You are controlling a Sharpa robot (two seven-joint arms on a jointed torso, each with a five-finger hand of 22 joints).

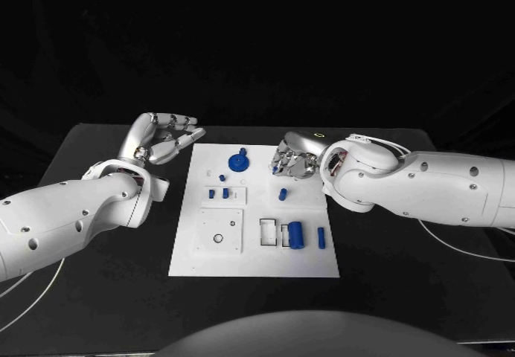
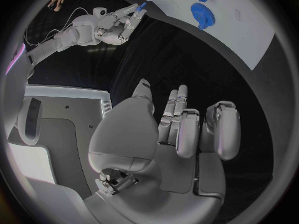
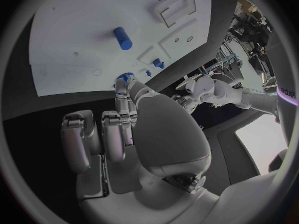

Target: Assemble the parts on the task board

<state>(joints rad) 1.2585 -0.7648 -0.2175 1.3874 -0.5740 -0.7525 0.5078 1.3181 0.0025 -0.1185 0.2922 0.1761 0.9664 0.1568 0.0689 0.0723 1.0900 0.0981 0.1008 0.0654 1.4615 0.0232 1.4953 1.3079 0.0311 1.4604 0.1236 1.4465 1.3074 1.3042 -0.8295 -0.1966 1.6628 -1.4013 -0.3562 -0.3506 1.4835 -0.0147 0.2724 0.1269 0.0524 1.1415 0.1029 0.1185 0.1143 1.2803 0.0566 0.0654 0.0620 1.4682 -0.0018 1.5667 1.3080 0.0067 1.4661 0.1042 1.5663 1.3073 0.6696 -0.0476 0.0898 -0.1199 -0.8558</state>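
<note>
Task board at centre of tabletop; left hand at 10 o'clock, fingers apart, empty; right hand over the board, fingers closed on a small blue peg; blue gear between them

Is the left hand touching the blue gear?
Apart. The head view shows the left hand off the task board, bare table between it and the blue gear.

Two glossy white arms, the left arm and the right arm, built of rounded shells dotted with small dark screw holes. Each ends in a silver metallic hand with segmented fingers, the left robot hand and the right robot hand. Thin pale cables trail beside both arms
</note>
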